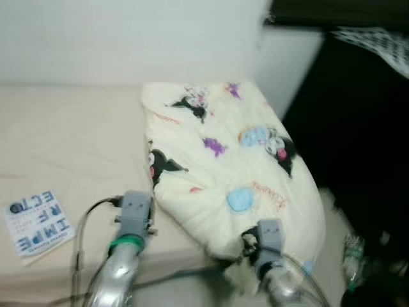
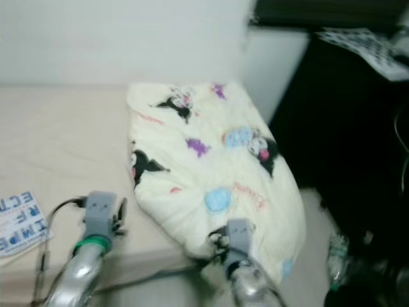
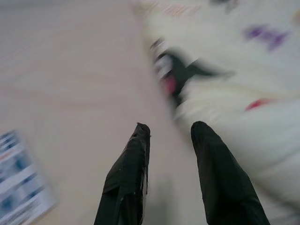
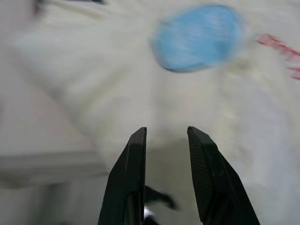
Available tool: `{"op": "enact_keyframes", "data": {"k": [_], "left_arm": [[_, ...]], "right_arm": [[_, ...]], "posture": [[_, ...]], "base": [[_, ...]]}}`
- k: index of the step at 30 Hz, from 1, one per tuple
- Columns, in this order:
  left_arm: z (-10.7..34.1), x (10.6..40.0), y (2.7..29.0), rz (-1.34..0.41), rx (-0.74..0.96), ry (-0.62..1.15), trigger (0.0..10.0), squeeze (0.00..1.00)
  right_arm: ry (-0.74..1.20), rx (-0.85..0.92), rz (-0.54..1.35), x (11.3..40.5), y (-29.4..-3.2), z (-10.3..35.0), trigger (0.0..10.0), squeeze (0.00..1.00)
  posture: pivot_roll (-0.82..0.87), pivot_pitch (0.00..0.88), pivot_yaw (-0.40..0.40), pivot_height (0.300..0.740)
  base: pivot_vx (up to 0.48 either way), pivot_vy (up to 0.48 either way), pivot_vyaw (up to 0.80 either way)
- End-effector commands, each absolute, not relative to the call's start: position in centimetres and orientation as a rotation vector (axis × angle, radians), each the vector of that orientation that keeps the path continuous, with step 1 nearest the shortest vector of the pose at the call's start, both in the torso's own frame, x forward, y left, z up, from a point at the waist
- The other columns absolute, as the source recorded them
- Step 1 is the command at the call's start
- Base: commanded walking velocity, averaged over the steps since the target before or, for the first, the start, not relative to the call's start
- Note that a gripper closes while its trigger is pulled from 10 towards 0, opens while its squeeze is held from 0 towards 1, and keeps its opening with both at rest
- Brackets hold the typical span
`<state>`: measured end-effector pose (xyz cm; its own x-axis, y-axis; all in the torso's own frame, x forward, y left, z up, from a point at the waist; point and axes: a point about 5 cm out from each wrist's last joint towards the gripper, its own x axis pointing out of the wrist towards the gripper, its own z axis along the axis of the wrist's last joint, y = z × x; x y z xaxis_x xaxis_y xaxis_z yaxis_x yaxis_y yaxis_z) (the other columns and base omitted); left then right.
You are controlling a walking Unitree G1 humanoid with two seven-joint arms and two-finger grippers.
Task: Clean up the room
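1. We judge the step in hand to be taking hold of the folded cream blanket (image 1: 230, 166), the one with cartoon prints, which lies across the corner of the bed (image 1: 70, 141) and overhangs its near edge.
2. To do it well, we should bring each pincer over a thick fold near the blanket's near edge and close on several layers together (a thin top layer would likely slip), then lift evenly so the bundle does not unfold.
3. Our left gripper (image 3: 169, 132) hangs over bare mattress, fingers spread with a clear gap and nothing between them; the blanket's edge lies just beside it, towards the right arm.
4. Our right gripper (image 4: 165, 133) points at the blanket's near hanging edge, fingers spread and empty; the blue print lies beyond its tips.
5. A printed leaflet (image 1: 37, 220) lies on the mattress well apart from the blanket, on the left arm's outer side.
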<state>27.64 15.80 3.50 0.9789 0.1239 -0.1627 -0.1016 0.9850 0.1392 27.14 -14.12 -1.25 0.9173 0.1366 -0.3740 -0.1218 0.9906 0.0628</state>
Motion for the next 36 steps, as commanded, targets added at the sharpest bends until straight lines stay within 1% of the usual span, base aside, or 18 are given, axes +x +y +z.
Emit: {"op": "enact_keyframes", "data": {"k": [1,12,16,23,27,31,33,36], "left_arm": [[3.1,27.4,15.2,0.099,0.133,0.190,10.0,0.00],[3.0,27.2,15.1,0.079,0.140,0.199,10.0,0.00],[2.6,26.8,15.4,0.093,0.133,0.218,10.0,0.00],[2.4,26.5,15.5,0.097,0.133,0.223,10.0,0.00],[2.2,26.3,15.7,0.101,0.135,0.229,10.0,0.00],[2.2,26.2,15.7,0.102,0.136,0.229,10.0,0.00],[2.3,26.2,15.8,0.104,0.135,0.230,10.0,0.00],[2.3,26.3,15.7,0.104,0.135,0.229,10.0,0.00]], "right_arm": [[0.433,0.055,0.104,26.1,-14.9,-2.2,10.0,0.00],[0.400,0.083,0.079,26.6,-15.2,-1.7,10.0,0.00],[0.393,0.098,0.080,26.7,-15.1,-1.5,10.0,0.00],[0.391,0.100,0.083,26.8,-15.1,-1.5,10.0,0.00],[0.391,0.104,0.084,26.8,-15.2,-1.5,10.0,0.00],[0.391,0.105,0.084,26.8,-15.2,-1.5,10.0,0.00],[0.391,0.107,0.086,26.8,-15.1,-1.5,10.0,0.00],[0.387,0.108,0.086,26.8,-15.1,-1.5,10.0,0.00]], "posture": [[0.02,0.033,-0.012,0.740],[0.02,0.042,-0.005,0.740],[0.02,0.046,-0.008,0.720],[0.02,0.047,-0.009,0.700],[0.02,0.046,-0.008,0.675],[0.02,0.046,-0.008,0.666],[0.02,0.043,-0.008,0.651],[0.02,0.043,-0.008,0.641]], "base": [[0.000,0.000,0.00],[0.000,0.000,0.00],[0.000,0.000,0.00],[0.000,0.000,0.00],[0.000,0.000,0.00],[0.000,0.000,0.00],[0.000,0.000,0.00],[0.000,0.000,0.00]]}}
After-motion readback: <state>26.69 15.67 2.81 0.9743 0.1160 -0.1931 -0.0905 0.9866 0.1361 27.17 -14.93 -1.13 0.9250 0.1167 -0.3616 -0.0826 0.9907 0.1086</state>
